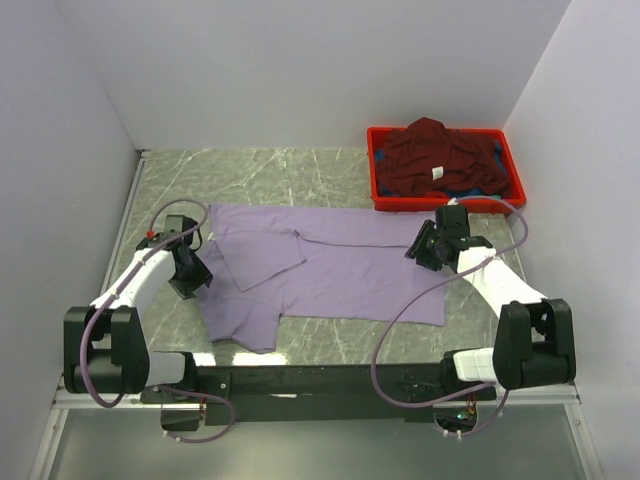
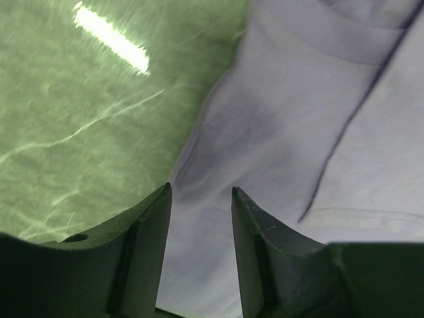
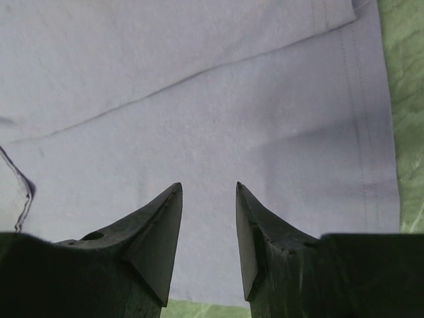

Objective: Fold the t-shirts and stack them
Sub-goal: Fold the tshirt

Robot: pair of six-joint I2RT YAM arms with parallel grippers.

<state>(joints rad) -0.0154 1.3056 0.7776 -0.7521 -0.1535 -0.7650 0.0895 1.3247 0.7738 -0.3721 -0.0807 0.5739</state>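
Observation:
A lavender t-shirt [image 1: 330,265] lies spread flat on the green marble table, one sleeve folded in over its left part. A dark maroon t-shirt [image 1: 435,155] with a small white label lies bunched in the red crate [image 1: 378,190], a bit of blue beside it. My left gripper [image 1: 195,270] is open and empty just above the lavender shirt's left edge [image 2: 265,132]. My right gripper [image 1: 425,248] is open and empty above the shirt's right part [image 3: 199,99], near its hem.
The red crate stands at the back right against the wall. White walls close the table on three sides. Bare marble [image 1: 280,170] lies behind the lavender shirt and at the left [image 2: 79,132]. Cables loop from both arms.

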